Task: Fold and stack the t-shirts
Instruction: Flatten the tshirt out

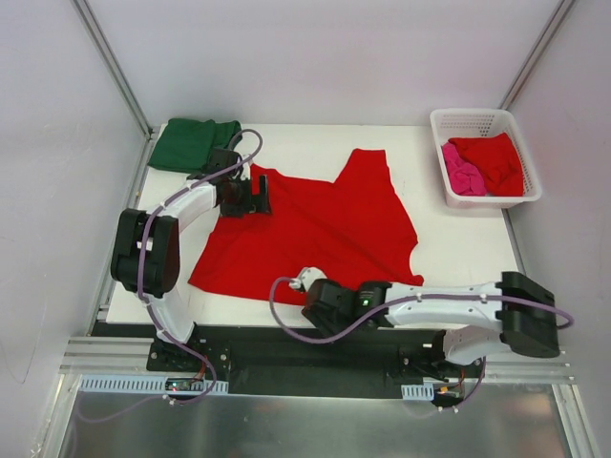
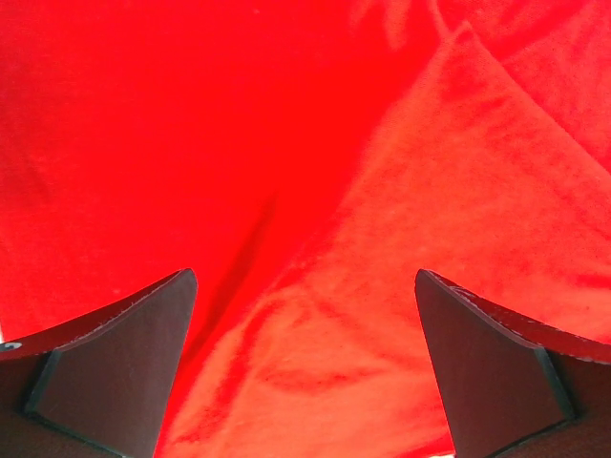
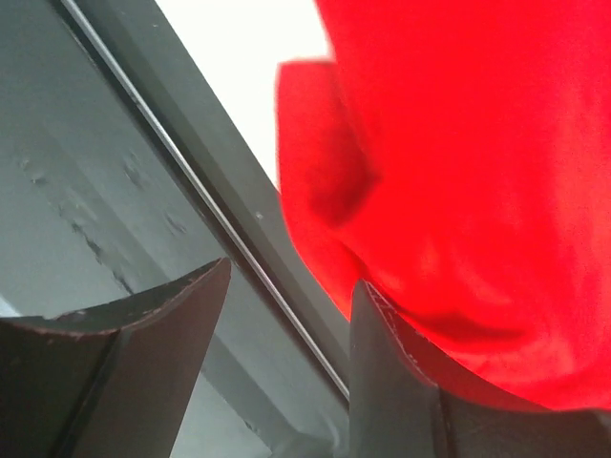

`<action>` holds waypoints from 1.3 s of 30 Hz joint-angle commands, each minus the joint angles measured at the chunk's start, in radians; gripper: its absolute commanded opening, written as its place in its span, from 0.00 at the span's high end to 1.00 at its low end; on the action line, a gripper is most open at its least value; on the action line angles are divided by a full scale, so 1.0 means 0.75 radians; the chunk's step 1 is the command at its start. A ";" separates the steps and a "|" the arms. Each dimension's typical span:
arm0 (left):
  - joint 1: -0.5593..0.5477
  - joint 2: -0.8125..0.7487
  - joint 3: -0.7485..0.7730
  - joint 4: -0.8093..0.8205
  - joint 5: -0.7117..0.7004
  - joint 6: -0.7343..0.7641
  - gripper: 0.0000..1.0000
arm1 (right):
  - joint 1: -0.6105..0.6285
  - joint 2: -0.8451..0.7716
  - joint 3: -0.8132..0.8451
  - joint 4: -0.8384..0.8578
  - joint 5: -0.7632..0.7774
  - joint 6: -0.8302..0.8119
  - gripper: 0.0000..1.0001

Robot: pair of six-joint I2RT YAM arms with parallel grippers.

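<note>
The left gripper (image 1: pixel 250 196) hung spread wide, the bright red cloth t-shirt (image 1: pixel 315 229) spread out beneath it. The right gripper (image 1: pixel 304 281) stood half spread at that shirt's near hem, with cloth seemingly beneath one finger (image 3: pixel 382 382), not pinched. A dark green cloth t-shirt (image 1: pixel 191 143) lay just behind the left gripper.

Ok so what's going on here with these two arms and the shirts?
Two arms are working on a red tee spread, partly folded over, on the table. The left gripper hovers open over its far left part. The right gripper is at its near edge, jaws apart, cloth beneath one finger. A green tee lies folded at the far left corner. A second red tee and a pink tee sit in the basket.
</note>
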 commanded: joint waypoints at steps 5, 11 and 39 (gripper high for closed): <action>-0.002 -0.086 -0.017 0.022 0.023 -0.019 0.01 | 0.120 0.262 0.218 0.117 0.112 -0.096 0.43; -0.002 -0.078 -0.005 0.022 0.025 -0.019 0.01 | 0.120 0.324 0.210 0.139 0.118 -0.082 0.43; -0.004 -0.080 -0.015 0.022 -0.018 -0.007 0.01 | -0.046 0.381 0.150 0.154 0.126 -0.035 0.48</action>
